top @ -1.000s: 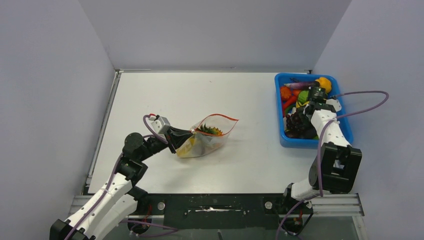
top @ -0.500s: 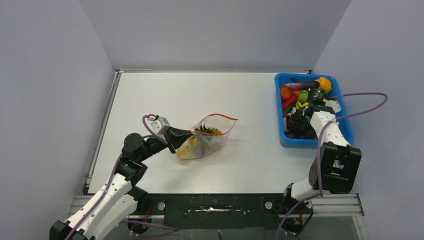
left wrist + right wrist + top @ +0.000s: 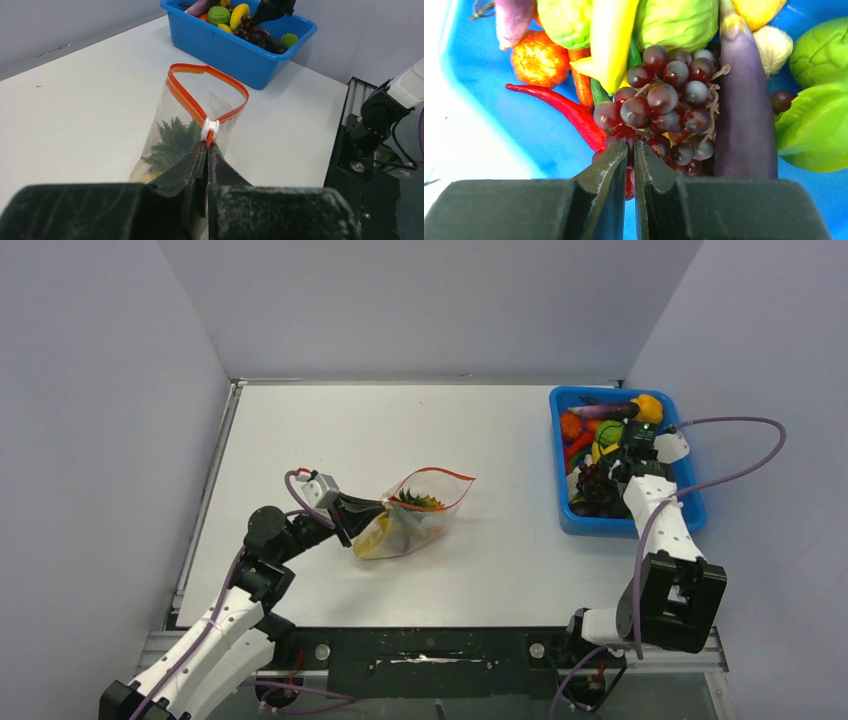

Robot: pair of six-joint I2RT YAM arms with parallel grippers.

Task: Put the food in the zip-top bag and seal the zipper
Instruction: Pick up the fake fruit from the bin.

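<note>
Zip-top bag (image 3: 415,515) propped up on the table (image 3: 400,430), a little toward the left edge from the middle and closer to the near edge than the far one. Mouth gaping toward the far right corner, red zipper (image 3: 440,478) bowed into a loop. Left gripper (image 3: 352,522) pressed together on the bag's end that faces the near left corner. Blue bin (image 3: 590,527) tucked into the far right corner, piled with toy food. Right gripper (image 3: 606,474) over the bin, at a dark bunch of grapes (image 3: 590,488). From the left wrist: fingers (image 3: 195,165) clamped flat on the bag's edge just under the white slider (image 3: 210,128), no gap between them. Bag upright, zipper open in a ring above the slider, a green leafy crown (image 3: 172,140) and something yellow (image 3: 137,175) visible through the plastic. Bin beyond, well apart from the bag. From the right wrist: fingers (image 3: 616,165) all but closed, only a sliver between them, tips pinching into the near side of the grapes. Close around the bunch: purple eggplant (image 3: 744,110), red chilli (image 3: 569,112), long yellow piece (image 3: 611,35), pale green round piece (image 3: 674,20), bumpy orange piece (image 3: 539,57), all inside the bin.
</note>
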